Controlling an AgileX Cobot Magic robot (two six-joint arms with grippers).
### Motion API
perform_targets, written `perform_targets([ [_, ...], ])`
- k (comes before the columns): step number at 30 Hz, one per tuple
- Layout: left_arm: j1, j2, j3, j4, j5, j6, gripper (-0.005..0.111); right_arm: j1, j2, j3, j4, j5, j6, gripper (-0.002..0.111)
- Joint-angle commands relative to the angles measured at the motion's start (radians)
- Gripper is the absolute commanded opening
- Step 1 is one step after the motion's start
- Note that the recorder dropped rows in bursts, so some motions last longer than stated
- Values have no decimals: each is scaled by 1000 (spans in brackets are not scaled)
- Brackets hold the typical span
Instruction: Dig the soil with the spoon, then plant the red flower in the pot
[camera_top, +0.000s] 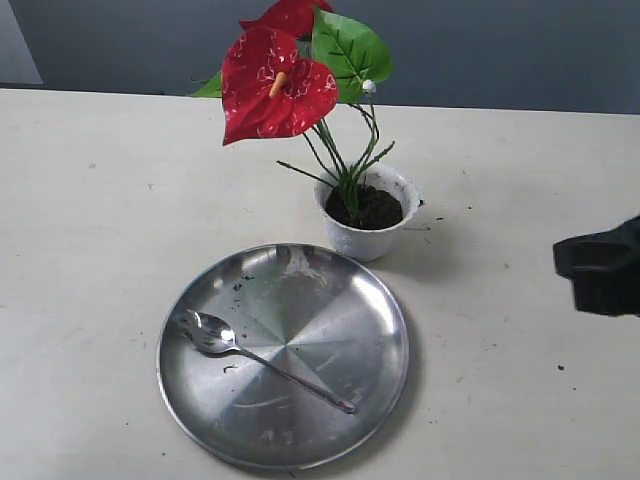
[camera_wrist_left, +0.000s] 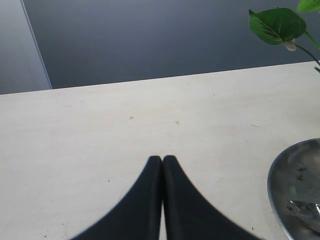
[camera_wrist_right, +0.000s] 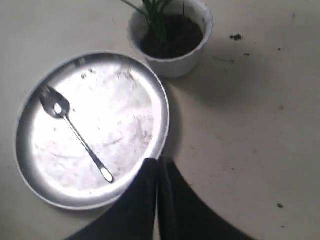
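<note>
The red flower (camera_top: 272, 88) stands upright in the white pot (camera_top: 368, 240), its green stems rising out of the dark soil (camera_top: 372, 209). In the right wrist view the pot (camera_wrist_right: 172, 64) holds soil (camera_wrist_right: 175, 36) around the stems. The silver spoon (camera_top: 255, 358) lies loose in the steel plate (camera_top: 380, 320), bowl toward the left; the right wrist view shows the spoon (camera_wrist_right: 75, 131) too. My right gripper (camera_wrist_right: 160, 162) is shut and empty, hovering high over bare table, well right of the plate. My left gripper (camera_wrist_left: 162, 159) is shut and empty over bare table, left of the plate (camera_wrist_left: 275, 185).
A black part of the right arm (camera_top: 603, 266) pokes in at the right edge. Crumbs of soil (camera_wrist_right: 236, 36) lie on the table beside the pot. A green leaf (camera_wrist_left: 277, 25) hangs above the table's far side.
</note>
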Motion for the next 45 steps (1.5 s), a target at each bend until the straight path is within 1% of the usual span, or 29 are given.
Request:
perform_targets([
  [1, -5, -1, -2, -2, -14, -4, 1, -5, -214, 48, -19, -38, 250, 2],
  [4, -5, -1, -2, -2, -14, -4, 1, -5, -341, 46, -33, -27, 250, 2],
  [8, -5, -1, -2, -2, -14, -4, 1, -5, -471, 46, 20, -27, 253, 2],
  [14, -5, -1, -2, -2, -14, -4, 1, -5, -603, 46, 46, -43, 256, 2],
  [17, -5, -1, -2, -2, -14, -4, 1, -5, -626, 56, -28, -75, 256, 2],
  [20, -5, -1, -2, -2, -14, -4, 1, -5, -626, 104, -159, -141, 254, 2],
  [22, -5, -1, -2, -2, -14, -4, 1, -51, -626, 159, -246, -198, 252, 2],
  [26, -5, -1, -2, -2, -14, -4, 1, -234, -630, 325, -395, -345, 259, 2],
  [30, -5, -1, -2, -2, -14, -4, 1, -434, -640, 455, -391, -459, 259, 2],
  [33, -5, -1, -2, -2, -14, -4, 1, -541, -642, 519, -373, -512, 259, 2],
  [37, -5, -1, -2, -2, -14, -4, 1, -603, -667, 599, -371, -525, 259, 2],
  [42, -5, -1, -2, -2, -14, -4, 1, -610, -733, 669, -371, -527, 261, 2],
  [45, -5, -1, -2, -2, -14, -4, 1, -610, -733, 670, -369, -501, 261, 2],
])
